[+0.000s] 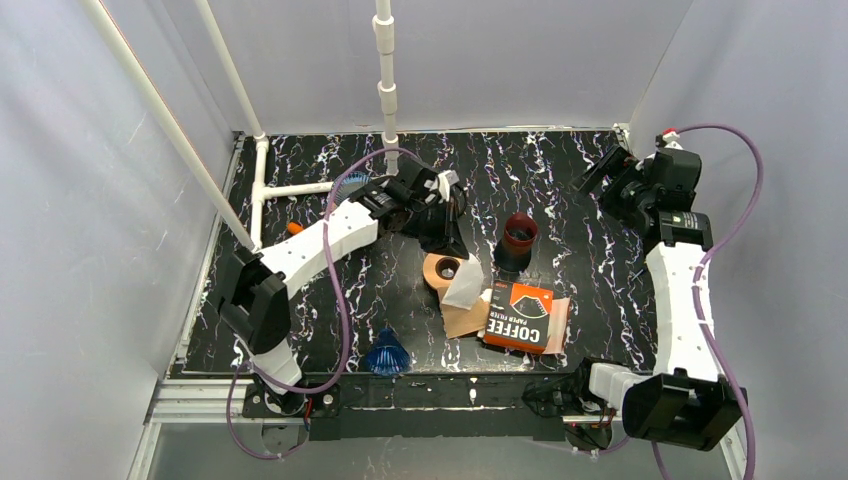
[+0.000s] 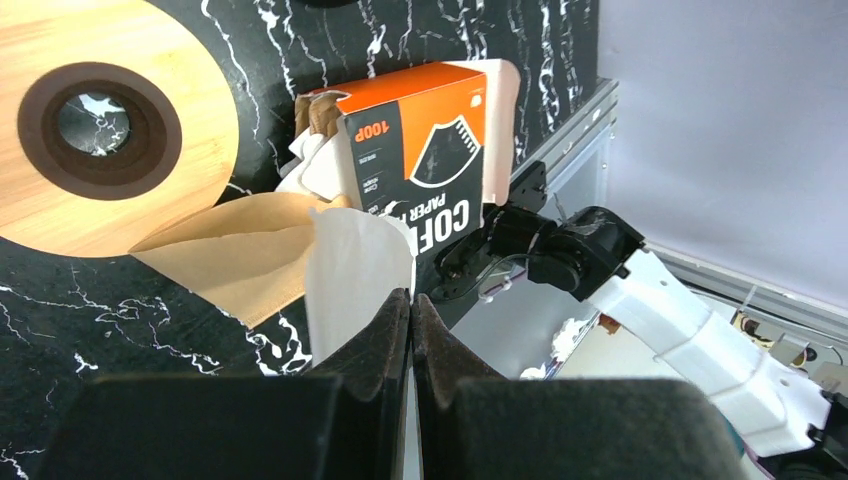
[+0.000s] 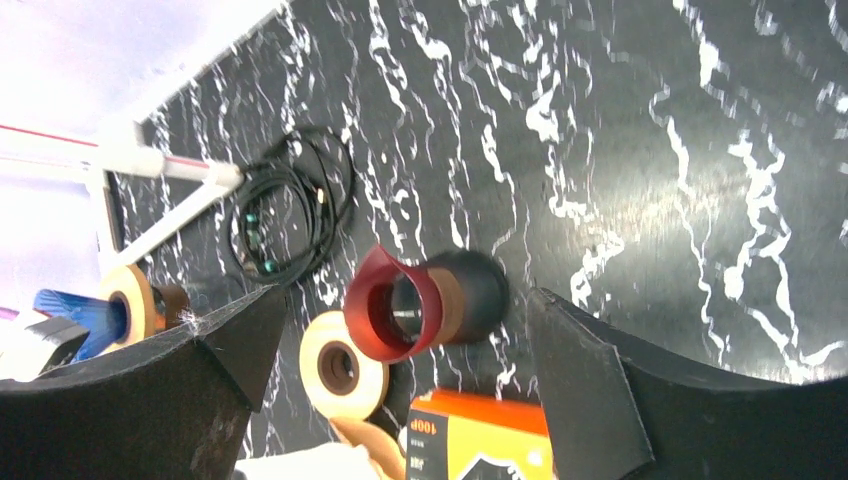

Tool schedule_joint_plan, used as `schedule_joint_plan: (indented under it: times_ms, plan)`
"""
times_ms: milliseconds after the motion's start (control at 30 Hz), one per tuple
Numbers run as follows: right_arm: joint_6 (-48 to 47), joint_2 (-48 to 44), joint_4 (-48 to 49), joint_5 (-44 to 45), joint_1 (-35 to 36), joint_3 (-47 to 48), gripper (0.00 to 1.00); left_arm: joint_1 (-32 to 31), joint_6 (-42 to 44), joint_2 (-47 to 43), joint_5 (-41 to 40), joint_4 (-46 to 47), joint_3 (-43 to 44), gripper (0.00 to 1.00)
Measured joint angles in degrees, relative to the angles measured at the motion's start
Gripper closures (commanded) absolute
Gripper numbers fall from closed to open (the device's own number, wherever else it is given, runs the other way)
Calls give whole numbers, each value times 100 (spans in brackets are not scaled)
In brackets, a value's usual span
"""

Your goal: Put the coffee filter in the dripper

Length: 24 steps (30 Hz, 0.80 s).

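The black, white-veined bench (image 1: 585, 185) carries a dark red dripper (image 1: 519, 238) standing upright near its middle, with a wooden ring (image 1: 440, 270) just beside it on the left. Nearer the front an orange filter box (image 1: 520, 317) lies flat, brown paper filters (image 1: 460, 320) touching its left edge. A blue cone (image 1: 386, 354) sits by the front edge, and a white pipe frame (image 1: 290, 189) lies far left.

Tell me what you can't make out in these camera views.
Left wrist: the white coffee filter's pinched edge, hidden between the left gripper's shut fingers.
Right wrist: the coffee filter box, cut off by the bottom edge.
Top external: the dripper's inside, too small.
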Motion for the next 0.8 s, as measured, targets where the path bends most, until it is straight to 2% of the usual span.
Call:
schedule_joint_plan:
  times_ms: [300, 600, 800]
  plan:
    - [-197, -599, 1331, 151, 0, -350, 2, 243, 13, -459, 22, 4, 4, 100]
    - [-586, -487, 2009, -103, 0, -350, 2, 1005, 111, -848, 90, 238, 37, 100]
    - [-758, -37, 2293, -752, 0, -251, 3, 1506, 361, -1049, 278, 634, 188, 100]
